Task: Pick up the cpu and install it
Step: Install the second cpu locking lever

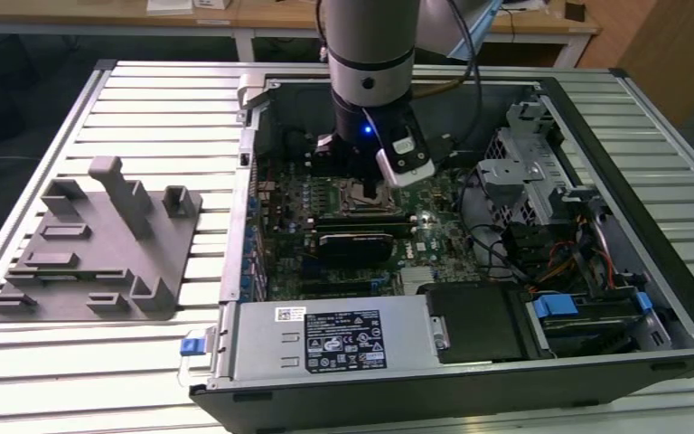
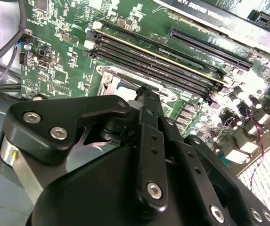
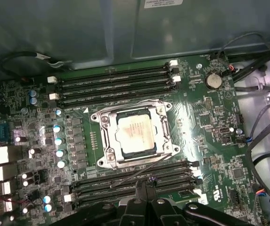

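The cpu [image 3: 135,134], a pale square chip, lies flat inside the metal socket frame [image 3: 104,136] on the green motherboard [image 3: 210,141] in the first wrist view. My gripper [image 3: 144,187] hangs just over the memory slots beside the socket, a short way off the chip. Its black fingers [image 2: 146,101] are pressed together, with nothing seen between them. In the exterior view the arm [image 1: 369,81] reaches straight down into the open computer case, and the gripper [image 1: 369,192] is low over the socket area [image 1: 353,201].
A grey plastic fixture [image 1: 94,244] sits on the slatted table at the exterior view's left. Inside the case are the power supply [image 1: 329,339], a drive cage [image 1: 528,172], memory slots [image 3: 116,82] on both sides of the socket, and loose cables [image 3: 262,117].
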{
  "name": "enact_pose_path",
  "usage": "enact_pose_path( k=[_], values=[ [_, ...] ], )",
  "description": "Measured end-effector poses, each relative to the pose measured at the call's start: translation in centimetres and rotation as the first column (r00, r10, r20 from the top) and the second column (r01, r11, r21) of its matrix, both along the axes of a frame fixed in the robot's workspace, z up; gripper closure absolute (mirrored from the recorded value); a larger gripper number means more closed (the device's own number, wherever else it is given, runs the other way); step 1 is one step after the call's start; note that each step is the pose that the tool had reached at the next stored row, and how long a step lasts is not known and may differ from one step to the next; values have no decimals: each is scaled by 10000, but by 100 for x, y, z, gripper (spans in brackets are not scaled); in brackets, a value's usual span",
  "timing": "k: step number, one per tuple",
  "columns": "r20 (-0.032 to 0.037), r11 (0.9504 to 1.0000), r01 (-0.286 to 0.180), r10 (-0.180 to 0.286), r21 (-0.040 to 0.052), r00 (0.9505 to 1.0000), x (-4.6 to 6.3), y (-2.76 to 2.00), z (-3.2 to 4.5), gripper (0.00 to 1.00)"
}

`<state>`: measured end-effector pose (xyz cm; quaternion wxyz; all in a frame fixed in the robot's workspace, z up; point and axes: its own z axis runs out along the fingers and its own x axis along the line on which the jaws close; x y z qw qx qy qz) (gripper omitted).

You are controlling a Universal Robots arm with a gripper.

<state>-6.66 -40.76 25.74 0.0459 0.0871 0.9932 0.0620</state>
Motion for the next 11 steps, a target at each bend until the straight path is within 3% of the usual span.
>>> enact_pose_path(
  k=[11],
  values=[
    [22,10000,-19,19,18,10000,-9,0,-34,89]
  ],
)
